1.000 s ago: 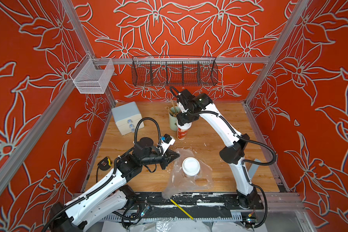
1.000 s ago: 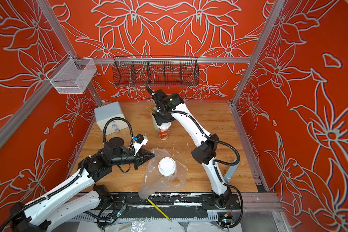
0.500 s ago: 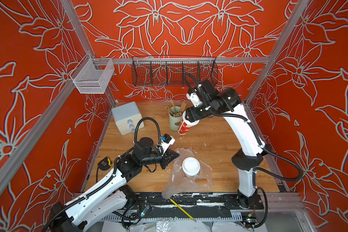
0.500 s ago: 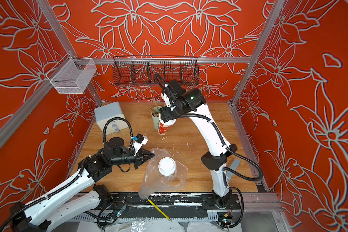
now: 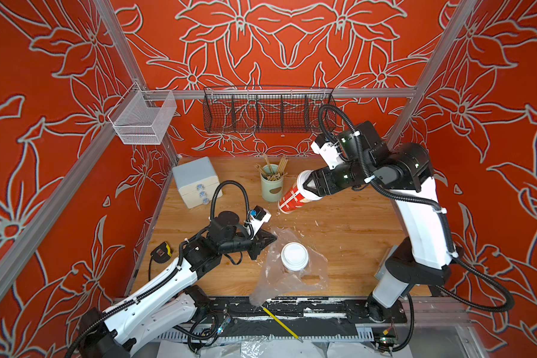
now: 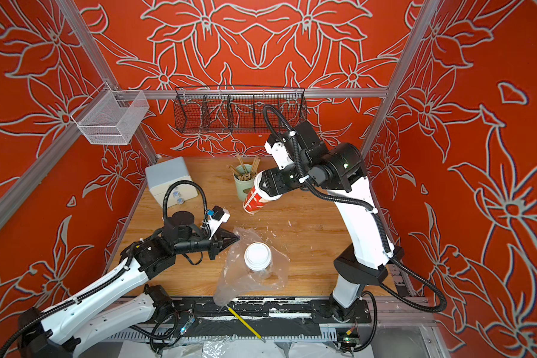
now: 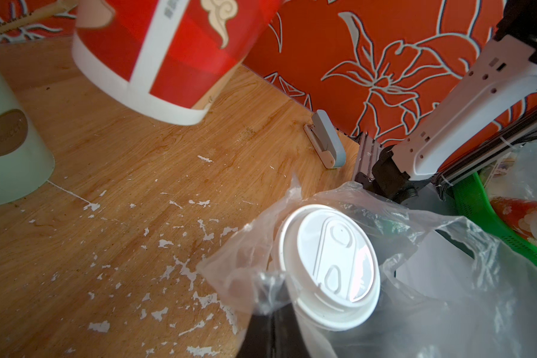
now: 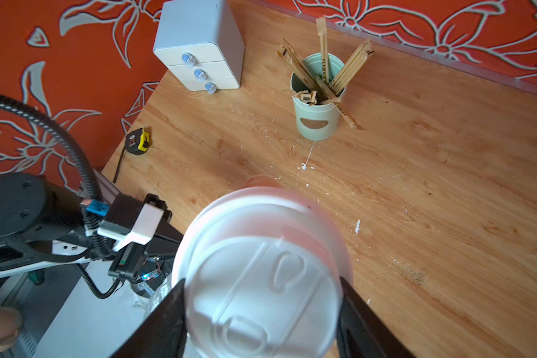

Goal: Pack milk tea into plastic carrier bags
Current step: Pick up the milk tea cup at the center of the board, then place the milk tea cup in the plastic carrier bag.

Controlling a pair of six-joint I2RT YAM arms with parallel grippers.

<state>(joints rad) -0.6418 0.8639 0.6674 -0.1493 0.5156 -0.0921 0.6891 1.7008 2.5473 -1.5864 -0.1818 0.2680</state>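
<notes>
The red milk tea cup (image 5: 293, 199) (image 6: 255, 201) hangs tilted above the table, its white lid (image 8: 261, 279) clamped between the jaws of my right gripper (image 5: 308, 185) (image 8: 261, 313). Its base (image 7: 155, 68) looms in the left wrist view. The other milk tea cup stands upright inside the clear plastic carrier bag (image 5: 295, 280) (image 6: 255, 279) (image 7: 462, 294); mostly its white lid (image 5: 294, 255) (image 6: 257, 255) (image 7: 332, 263) shows. My left gripper (image 5: 272, 240) (image 6: 236, 238) (image 7: 275, 288) is shut on the bag's edge beside that lid.
A pale green holder of wooden sticks (image 5: 272, 187) (image 8: 317, 114) stands just behind the red cup. A white drawer box (image 5: 196, 183) sits back left, a tape measure (image 5: 160, 251) by the left edge, a grey stapler (image 7: 326, 139) by the right wall. A yellow pencil (image 5: 279, 322) lies past the front edge.
My right arm has lifted the red cup from beside the green holder, swung up and rightward, and the cup now tilts. The left arm and the bag have not moved.
</notes>
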